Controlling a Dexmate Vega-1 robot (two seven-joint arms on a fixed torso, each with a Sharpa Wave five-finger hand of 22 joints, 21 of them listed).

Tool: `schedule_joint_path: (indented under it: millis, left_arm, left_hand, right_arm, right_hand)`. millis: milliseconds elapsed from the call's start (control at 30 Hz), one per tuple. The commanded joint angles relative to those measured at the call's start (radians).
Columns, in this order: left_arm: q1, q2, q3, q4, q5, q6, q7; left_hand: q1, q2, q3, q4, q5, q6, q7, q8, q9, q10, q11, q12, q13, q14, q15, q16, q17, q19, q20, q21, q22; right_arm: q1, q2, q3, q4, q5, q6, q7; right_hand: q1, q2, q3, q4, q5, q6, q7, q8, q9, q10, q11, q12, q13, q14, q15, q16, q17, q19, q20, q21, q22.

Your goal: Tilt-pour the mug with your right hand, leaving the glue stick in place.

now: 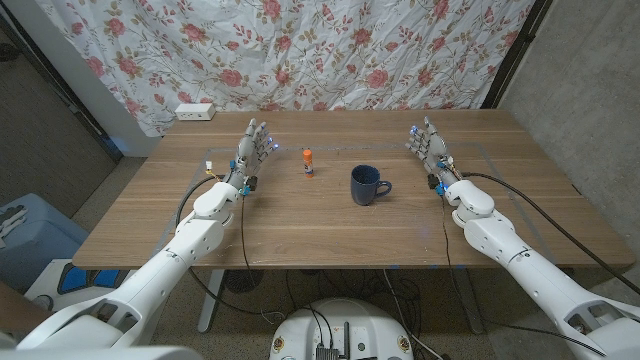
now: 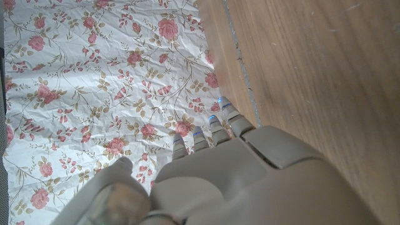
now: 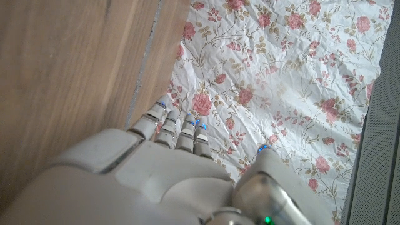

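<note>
Head view first: nothing has really started as far as I can tell. The dark blue mug (image 1: 368,185) sits upright near the middle of the tabletop (image 1: 300,225), handle pointing toward the robot's right side. The glue stick (image 1: 308,163), orange cap on top, stands upright just to the left of the mug and a bit farther back, clearly apart from it. The right hand (image 1: 430,150) is off to the right of the mug, well apart, fingers up and spread, holding nothing. The left hand (image 1: 250,152) mirrors it on the other side, also empty with fingers apart. So my read is the whole job is still ahead: reach, grab the mug, tilt it, and not bump the glue stick. There's a white power strip (image 1: 195,112) at the back edge and a floral curtain (image 1: 300,50) behind. The glue stick's label is too small to read, and the mug shows no writing.

Left wrist view: the palm side of the left hand (image 2: 250,175), fingers extended toward the curtain, nothing in them.

Right wrist view: same deal, the right hand (image 3: 156,175) with fingers stretched out along the wood, nothing held.
</note>
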Motion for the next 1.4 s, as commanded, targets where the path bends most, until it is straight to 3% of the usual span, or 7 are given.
schedule_joint_path:
  millis: [33,167,300,367,700,1067,1400]
  left_arm:
    - [0.000,0.000,0.000,0.000,0.000,0.000,0.000]
    - [0.000,0.000,0.000,0.000,0.000,0.000,0.000]
    - [0.000,0.000,0.000,0.000,0.000,0.000,0.000]
    - [0.000,-0.001,0.000,-0.001,0.001,0.000,0.004]
    - [0.000,-0.001,0.000,0.000,0.001,0.000,0.004]
    - [0.000,-0.001,0.000,0.000,0.001,0.000,0.004]
    - [0.000,-0.001,0.000,0.001,0.000,0.000,0.000]
  left_hand:
    - [-0.003,0.119,0.009,-0.002,0.004,0.001,-0.010,0.006,0.002,-0.001,-0.010,0.004,0.004,0.008,-0.003,0.005,0.005,0.009,-0.001,0.006,0.003]
    - [-0.003,0.119,0.009,-0.002,0.004,0.001,-0.010,0.006,0.002,-0.001,-0.009,0.004,0.004,0.008,-0.003,0.005,0.005,0.008,-0.001,0.006,0.003]
    - [-0.003,0.119,0.009,-0.002,0.004,0.001,-0.010,0.006,0.002,0.000,-0.009,0.004,0.004,0.007,-0.002,0.005,0.005,0.008,-0.001,0.006,0.003]
    - [-0.003,0.119,0.009,-0.002,0.004,0.002,-0.010,0.007,0.002,-0.001,-0.008,0.004,0.004,0.007,-0.002,0.005,0.005,0.009,0.000,0.006,0.003]
    - [-0.003,0.119,0.009,-0.002,0.004,0.001,-0.011,0.006,0.002,0.000,-0.010,0.004,0.004,0.008,-0.003,0.005,0.005,0.008,0.000,0.006,0.003]
    - [-0.003,0.119,0.009,-0.002,0.004,0.001,-0.009,0.006,0.002,0.001,-0.007,0.004,0.004,0.008,-0.004,0.005,0.005,0.008,0.000,0.006,0.003]
    - [-0.003,0.119,0.009,-0.002,0.004,0.002,-0.008,0.007,0.002,0.000,-0.010,0.004,0.004,0.008,-0.004,0.005,0.005,0.009,0.000,0.006,0.003]
  right_arm:
    - [-0.037,-0.022,-0.016,-0.066,-0.063,0.018,-0.042]
    - [-0.054,-0.057,-0.025,-0.119,-0.101,-0.012,-0.063]
    - [-0.073,-0.064,-0.025,-0.143,-0.118,-0.001,-0.076]
    - [-0.078,-0.064,-0.028,-0.142,-0.140,0.019,-0.085]
    - [-0.121,-0.103,-0.025,-0.206,-0.177,0.030,-0.087]
    - [-0.146,-0.168,-0.023,-0.264,-0.214,0.012,-0.059]
    - [-0.198,-0.244,0.004,-0.330,-0.257,-0.005,-0.068]
  right_hand:
    - [0.015,-0.005,0.003,-0.009,0.005,0.001,0.001,-0.003,0.002,-0.002,0.000,0.003,0.001,0.000,-0.006,0.002,-0.004,-0.001,-0.005,0.006,0.002]
    - [0.018,-0.015,0.001,-0.017,0.006,-0.007,0.002,-0.010,0.002,-0.010,-0.005,0.002,-0.001,-0.005,-0.005,0.000,-0.011,-0.009,-0.008,0.006,0.001]
    - [0.019,-0.023,-0.001,-0.022,0.007,-0.011,0.002,-0.014,0.002,-0.015,-0.003,0.002,-0.002,-0.009,-0.005,-0.002,-0.015,-0.014,-0.008,0.006,0.001]
    - [0.024,-0.033,-0.003,-0.033,0.009,0.027,0.008,-0.004,0.003,-0.005,-0.005,0.009,-0.004,-0.004,-0.007,0.000,-0.026,-0.014,-0.009,0.010,0.001]
    - [0.026,-0.046,-0.007,-0.044,0.011,0.009,0.000,-0.016,0.003,-0.015,-0.010,0.006,-0.006,-0.008,-0.011,-0.001,-0.037,-0.028,-0.016,0.007,0.001]
    - [0.034,-0.089,-0.021,-0.077,0.013,-0.070,-0.002,-0.042,0.003,-0.072,-0.015,-0.003,-0.009,-0.069,-0.015,-0.012,-0.065,-0.095,-0.021,0.002,0.001]
    - [0.068,-0.135,-0.029,-0.120,0.021,-0.133,0.011,-0.039,0.004,-0.125,-0.025,-0.006,-0.010,-0.110,-0.008,-0.011,-0.087,-0.142,-0.024,0.003,0.001]
